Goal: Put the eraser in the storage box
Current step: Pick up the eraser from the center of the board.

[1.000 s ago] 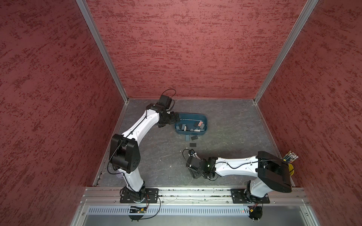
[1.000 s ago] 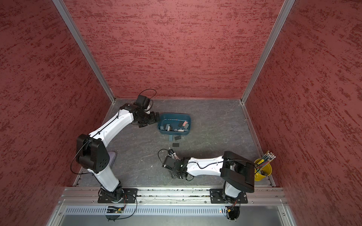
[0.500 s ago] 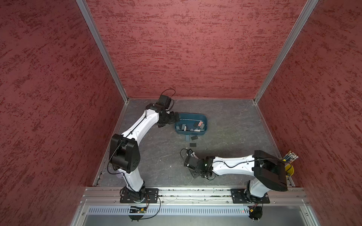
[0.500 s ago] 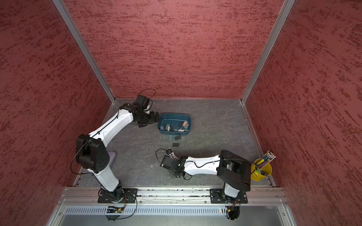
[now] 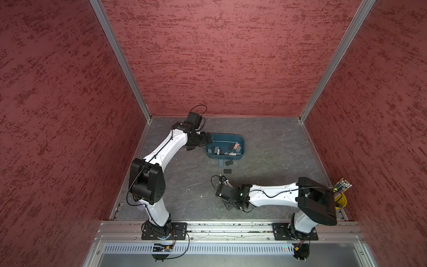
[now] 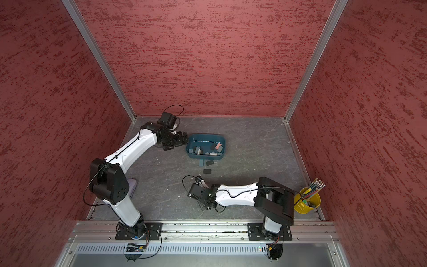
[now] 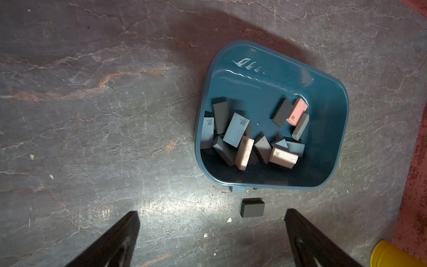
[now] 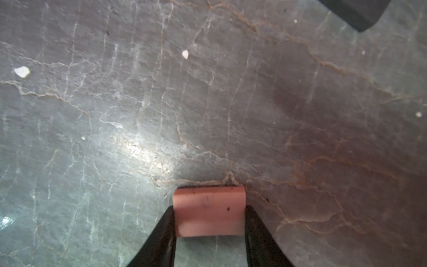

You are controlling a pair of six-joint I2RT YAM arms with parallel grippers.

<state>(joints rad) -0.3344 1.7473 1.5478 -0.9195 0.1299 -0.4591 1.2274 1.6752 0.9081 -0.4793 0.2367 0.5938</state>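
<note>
- Pink eraser is caught square between the right jaws, and they're clenched on it. A black finger presses each short side, and the eraser's far edge pokes out past the tips.
- Is it resting on the surface or just off it? Can't tell; a thin dark line runs along that far edge.
- Ahead of it in the right wrist view there's plenty of open grey, veined surface, with only a few white crumbs and a dark corner at the frame's edge.
- In both top views the right arm lies low across the near part of the surface. The eraser is too small to pick out there.
- Storage box stands well apart from that arm, farther back. It sits clear of the back wall and both side walls.
- Three loose blocks lie in the gap between. One black block sits out on its own, while another black one and a blue one lie right at the box's near wall.
- Inside the box, a heap of erasers crowds the near wall, and the floor along the back wall is bare blue.
- Left jaws are released and spread wide, hovering at the box's left end rim. In the left wrist view the lone black block shows between the two fingertips.
- Yellow pencil cup is tucked in the near right corner beside the right arm's base, well away from the box.
</note>
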